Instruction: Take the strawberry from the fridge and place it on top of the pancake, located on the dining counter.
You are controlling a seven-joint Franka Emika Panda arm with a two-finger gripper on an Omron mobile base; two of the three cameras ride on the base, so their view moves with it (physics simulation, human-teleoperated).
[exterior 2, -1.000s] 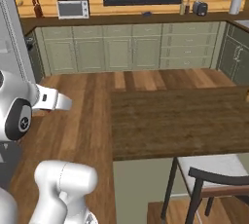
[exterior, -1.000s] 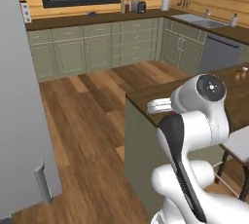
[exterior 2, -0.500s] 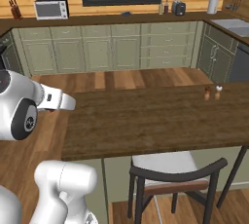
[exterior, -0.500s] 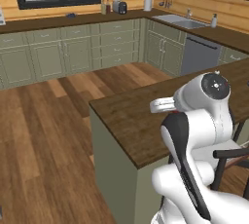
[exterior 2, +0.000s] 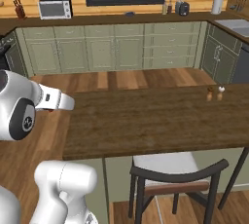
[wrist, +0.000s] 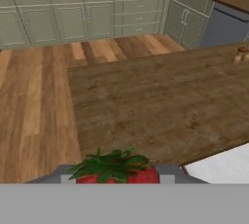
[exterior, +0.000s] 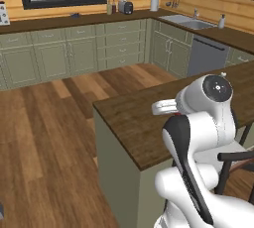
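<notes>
Jaws [wrist: 116,178] are clamped on the strawberry [wrist: 116,172], its leafy green cap facing the hand view. The hand sits just off the near-left corner of the table [exterior 2: 155,121], whose long axis runs away to the right toward the small shakers [exterior 2: 215,93]. The pancake can't be made out, so I'd judge it lies further along to the right.
</notes>
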